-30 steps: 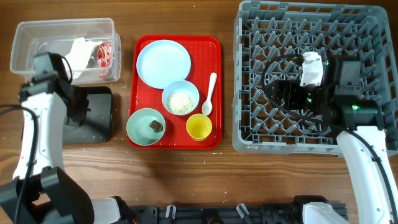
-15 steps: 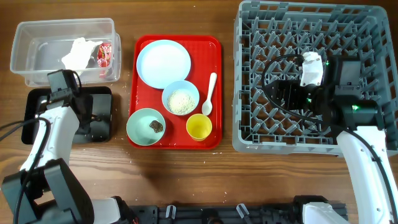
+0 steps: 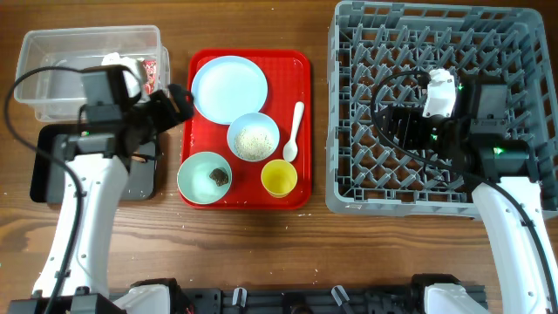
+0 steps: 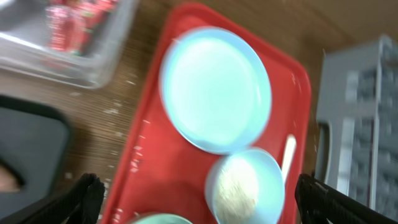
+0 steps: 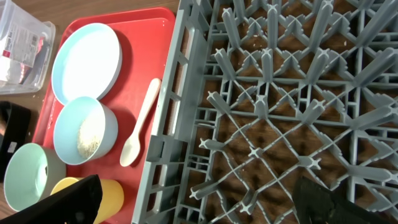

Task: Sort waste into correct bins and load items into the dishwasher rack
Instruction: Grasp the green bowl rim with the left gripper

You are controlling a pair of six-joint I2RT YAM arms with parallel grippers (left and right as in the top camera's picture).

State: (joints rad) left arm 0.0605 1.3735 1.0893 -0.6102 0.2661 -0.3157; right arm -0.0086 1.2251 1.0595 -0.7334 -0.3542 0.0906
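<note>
My left gripper (image 3: pixel 172 105) is open and empty, hovering at the left edge of the red tray (image 3: pixel 301 65). In the left wrist view its fingers (image 4: pixel 87 194) straddle the pale blue plate (image 4: pixel 214 90) and the blue bowl of rice (image 4: pixel 242 186). The tray also holds a mint bowl (image 3: pixel 204 177) with a brown scrap (image 3: pixel 218 177), a yellow cup (image 3: pixel 279 178) and a white spoon (image 3: pixel 294 131). The clear tub (image 3: pixel 52 74) contains the napkin (image 3: pixel 113 61), partly hidden by my arm, and the red wrapper (image 3: pixel 150 71). My right gripper (image 3: pixel 397 131) hangs open over the grey rack (image 3: pixel 514 35).
The black tray (image 3: pixel 48 170) lies in front of the clear tub, under my left arm. White grains are scattered on the wood between the bins and the red tray. The rack (image 5: pixel 280 93) has upright pegs throughout.
My left gripper has opened and swung from over the black tray rightward to the red tray's left edge. The right arm has stayed still.
</note>
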